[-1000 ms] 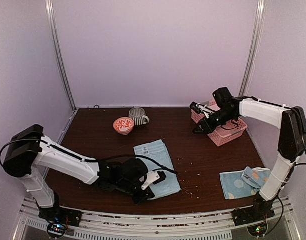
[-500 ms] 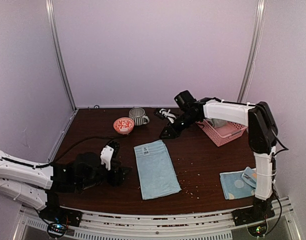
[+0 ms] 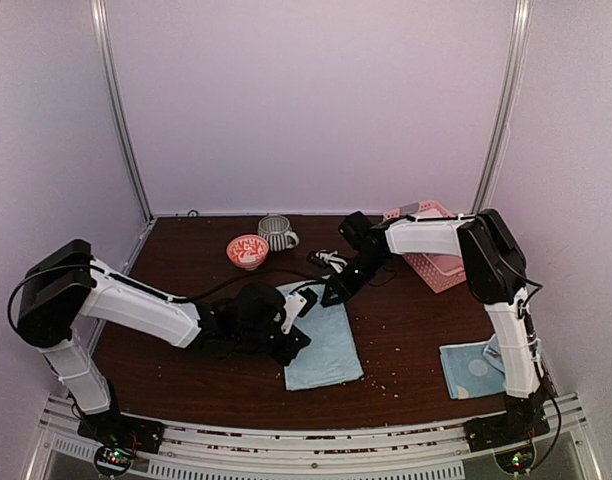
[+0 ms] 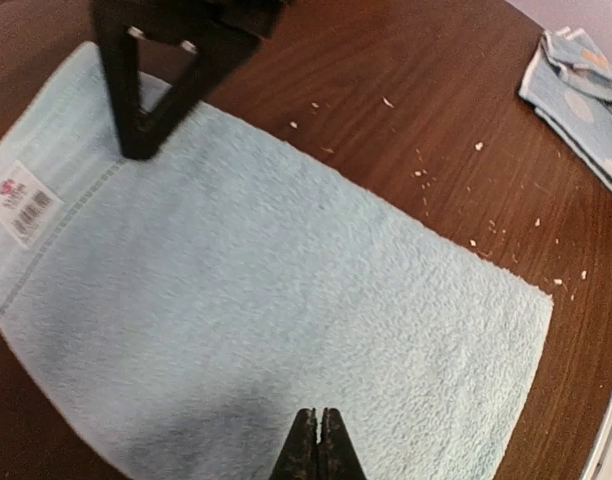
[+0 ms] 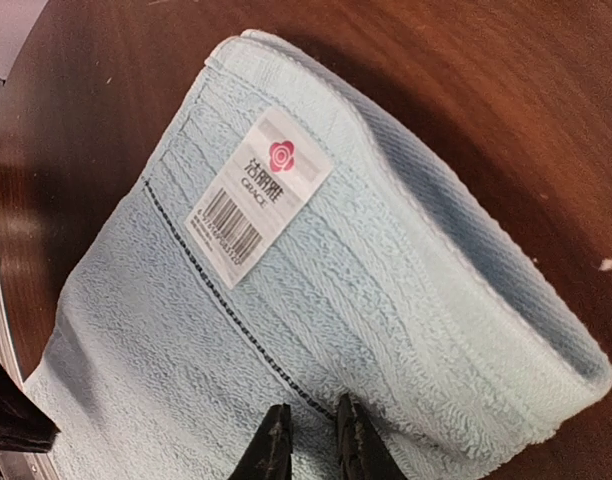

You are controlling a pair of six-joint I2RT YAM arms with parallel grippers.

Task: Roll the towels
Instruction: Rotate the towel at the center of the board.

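A plain light blue towel [image 3: 331,352] lies flat mid-table, its white label [image 5: 258,195] at the far end. My left gripper [image 3: 294,340] is shut and empty, its tips over the towel's left side [image 4: 286,290]. My right gripper [image 3: 333,293] is at the towel's far end, its fingers [image 5: 276,445] closed to a narrow gap and pinching the fabric [image 5: 336,300] by the stitched hem, where it dimples. The right gripper's fingers [image 4: 136,120] show in the left wrist view near the label. A dotted light blue towel [image 3: 481,368] lies crumpled at the near right.
A pink lattice basket [image 3: 438,268] stands at the back right. An orange patterned bowl [image 3: 247,250] and a striped mug [image 3: 276,232] stand at the back centre. Crumbs [image 4: 426,170] are scattered on the dark wood right of the towel.
My left gripper has swung in from the left onto the towel. My right gripper has come from the basket down to the towel's far end and closed on it.
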